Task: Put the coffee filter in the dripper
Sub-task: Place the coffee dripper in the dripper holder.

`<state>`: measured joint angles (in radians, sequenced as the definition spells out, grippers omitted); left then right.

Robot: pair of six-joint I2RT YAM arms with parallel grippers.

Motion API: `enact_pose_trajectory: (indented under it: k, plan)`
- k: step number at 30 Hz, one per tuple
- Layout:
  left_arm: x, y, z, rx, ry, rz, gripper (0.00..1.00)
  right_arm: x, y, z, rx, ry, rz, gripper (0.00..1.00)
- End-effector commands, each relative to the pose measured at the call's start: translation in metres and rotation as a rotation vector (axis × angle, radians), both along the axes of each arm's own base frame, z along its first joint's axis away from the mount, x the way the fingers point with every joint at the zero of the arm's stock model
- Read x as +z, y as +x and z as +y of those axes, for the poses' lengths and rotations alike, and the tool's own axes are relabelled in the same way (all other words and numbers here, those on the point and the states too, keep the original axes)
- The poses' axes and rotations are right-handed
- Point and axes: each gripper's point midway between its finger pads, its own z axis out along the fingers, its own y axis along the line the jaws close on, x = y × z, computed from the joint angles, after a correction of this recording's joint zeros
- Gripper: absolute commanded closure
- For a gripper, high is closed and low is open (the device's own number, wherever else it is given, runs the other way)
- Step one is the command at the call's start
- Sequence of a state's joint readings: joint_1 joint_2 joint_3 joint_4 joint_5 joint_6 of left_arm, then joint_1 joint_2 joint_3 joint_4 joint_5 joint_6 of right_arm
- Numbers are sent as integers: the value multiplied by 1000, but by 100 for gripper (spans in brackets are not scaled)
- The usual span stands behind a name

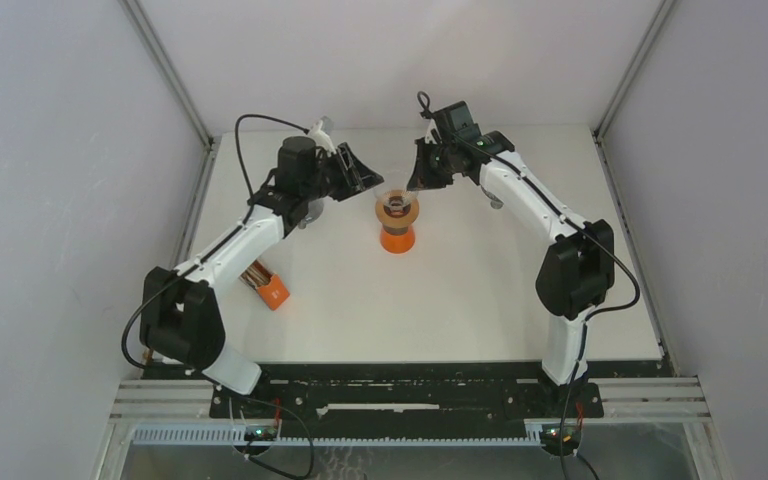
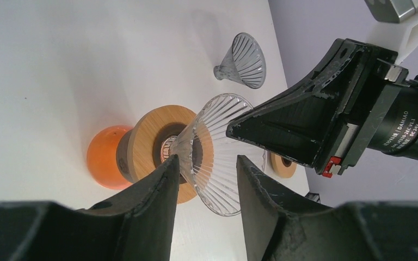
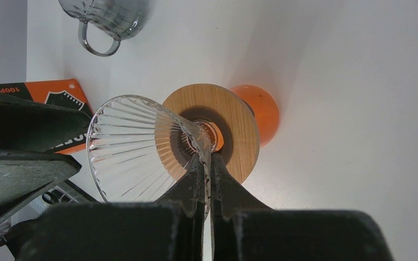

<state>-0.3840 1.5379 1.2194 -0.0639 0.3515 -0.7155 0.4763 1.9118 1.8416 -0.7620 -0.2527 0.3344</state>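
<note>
I see white table [image 1: 460,300] | plain grey walls [image 1: 50,150] on three sides | metal corner posts [image 1: 170,75] | soft even light

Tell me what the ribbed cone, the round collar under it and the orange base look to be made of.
The ribbed cone: clear glass or hard plastic, glossy; the collar shows through it. The round collar: pale wood, matte, with faint grain. The orange base: smooth plastic or glazed ceramic with a soft sheen; cannot tell which.
</note>
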Motion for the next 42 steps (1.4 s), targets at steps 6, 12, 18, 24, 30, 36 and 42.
enact_pose_trajectory:
  k: [6,12,18,24,30,36,42]
  plan:
    - [16,2,-10,-49,3,-39,59,20,5,10,26,12,-72,100]
    - [4,1,-12,-56,47,-14,62,15,4,11,26,2,-67,100]
    - [1,5,-11,-49,79,-13,70,9,3,10,21,-10,-60,100]
    - [-7,5,-14,-60,110,4,85,-6,1,6,16,-36,-36,100]
    - [-20,4,-14,-59,147,25,91,-24,-2,4,19,-63,-9,100]
    - [-31,2,-12,-55,191,39,94,-43,-7,1,25,-105,14,100]
    - [-45,-3,-16,-71,213,66,96,-57,-14,1,39,-148,40,100]
